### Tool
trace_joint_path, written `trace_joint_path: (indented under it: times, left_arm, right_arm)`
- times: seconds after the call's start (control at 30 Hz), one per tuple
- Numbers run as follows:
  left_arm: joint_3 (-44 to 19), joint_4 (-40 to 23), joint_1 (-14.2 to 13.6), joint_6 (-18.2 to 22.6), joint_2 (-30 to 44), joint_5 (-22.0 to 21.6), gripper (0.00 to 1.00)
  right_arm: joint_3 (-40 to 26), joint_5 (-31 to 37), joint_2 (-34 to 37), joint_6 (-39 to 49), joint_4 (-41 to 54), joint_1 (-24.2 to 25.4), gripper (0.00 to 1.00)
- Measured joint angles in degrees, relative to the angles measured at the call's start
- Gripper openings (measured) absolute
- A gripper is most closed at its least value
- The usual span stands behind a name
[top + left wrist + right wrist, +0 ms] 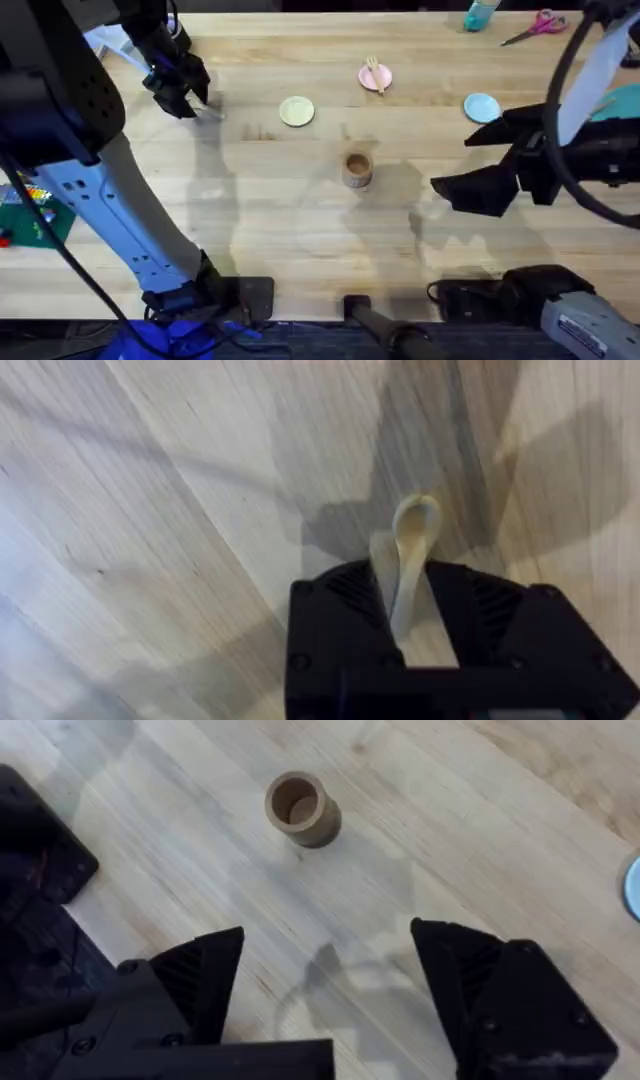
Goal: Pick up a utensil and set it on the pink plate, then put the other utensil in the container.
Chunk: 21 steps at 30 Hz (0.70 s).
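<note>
Left end effector (405, 610) is closing on the spoon (410, 560), down at the table (300, 220). Right end effector (330, 980) hangs wide open, empty, near the cup (297, 807). Fork (375, 72) lies on the pink plate (366, 78).

Setting: robot workbench, lab or workshop type. Two black jointed robot arms (90, 110) are standing at the near edge of a pale butcher-block wooden table (260, 220); pink-handled scissors (536, 26) and a teal bottle (480, 14) are lying at the far edge, with black cables (60, 250) trailing.
</note>
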State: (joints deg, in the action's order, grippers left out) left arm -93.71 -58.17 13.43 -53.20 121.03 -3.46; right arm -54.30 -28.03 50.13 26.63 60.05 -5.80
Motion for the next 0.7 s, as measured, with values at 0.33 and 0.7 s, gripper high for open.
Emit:
trace_joint_path:
  times: [0.33, 0.7]
  left_arm:
    - [0.0, -0.1, 0.0, 0.8, 0.0, 0.0, 0.211]
    - [-0.1, -0.3, 0.0, 1.0, 0.0, 0.0, 0.096]
  right_arm:
    - [0.0, 0.0, 0.0, 0.0, 0.0, 0.0, 0.996]
    - [0.0, 0.0, 0.0, 0.0, 0.0, 0.0, 0.996]
